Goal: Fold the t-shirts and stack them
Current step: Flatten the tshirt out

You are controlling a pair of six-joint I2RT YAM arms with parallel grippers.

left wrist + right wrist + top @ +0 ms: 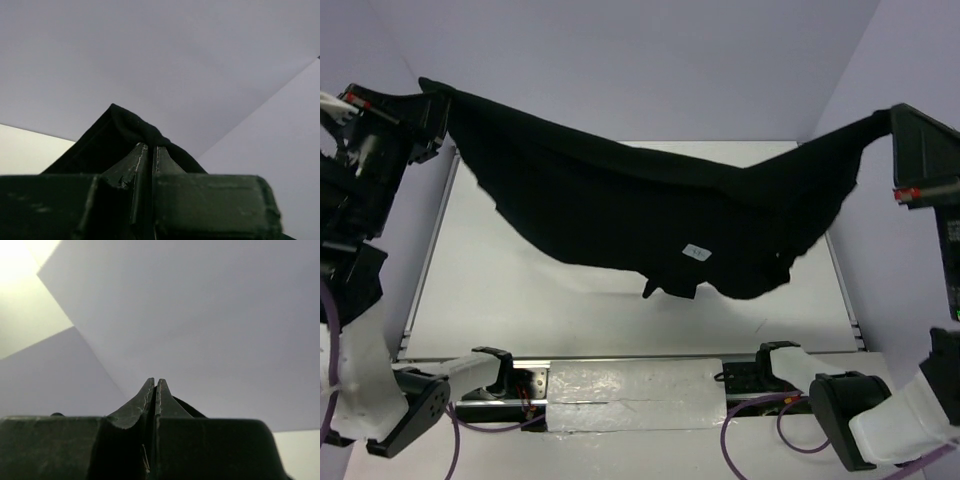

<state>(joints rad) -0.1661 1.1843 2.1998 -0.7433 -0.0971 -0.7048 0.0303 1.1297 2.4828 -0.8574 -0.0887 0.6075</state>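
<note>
Barely started tbh: the plain black soft-cloth t-shirt [650,215] hangs unfolded over the white desk [520,300], left jaws clamped on its 10 o'clock end, right jaws on its 2 o'clock end.

The left arm [350,200] and right arm [948,250] are black and blocky. White covers [360,375] wrap their near links, and purple cables [453,440] loop beside the black bases [505,370]. A small red mark [908,192] sits on each wrist. The left gripper [149,146] and right gripper [155,381] have dark wedge-shaped fingers with pale scratches along the inner edges.
</note>
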